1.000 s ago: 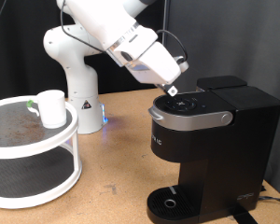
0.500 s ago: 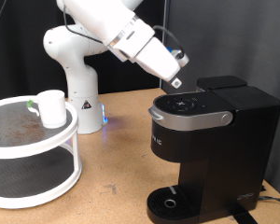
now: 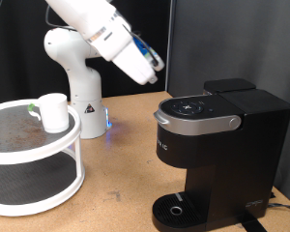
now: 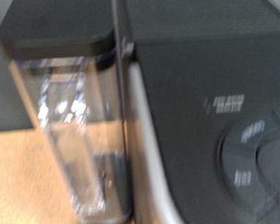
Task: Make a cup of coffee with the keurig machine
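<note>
The keurig machine stands at the exterior view's right with its lid down. Its round drip base is bare. The cup stands on the top tier of a white round shelf at the exterior view's left. My gripper hangs in the air up and to the left of the machine's head, touching nothing; its fingers look closed together and hold nothing. The wrist view shows the machine's black top, its buttons and the clear water tank; no fingers show there.
A small green patch shows on the handle of the cup on the shelf. The arm's white base stands at the back, between shelf and machine. A wooden tabletop lies between them.
My gripper has lifted off the machine's button panel and swung up and to the exterior view's left, away from the machine. The cup and the machine have not moved.
</note>
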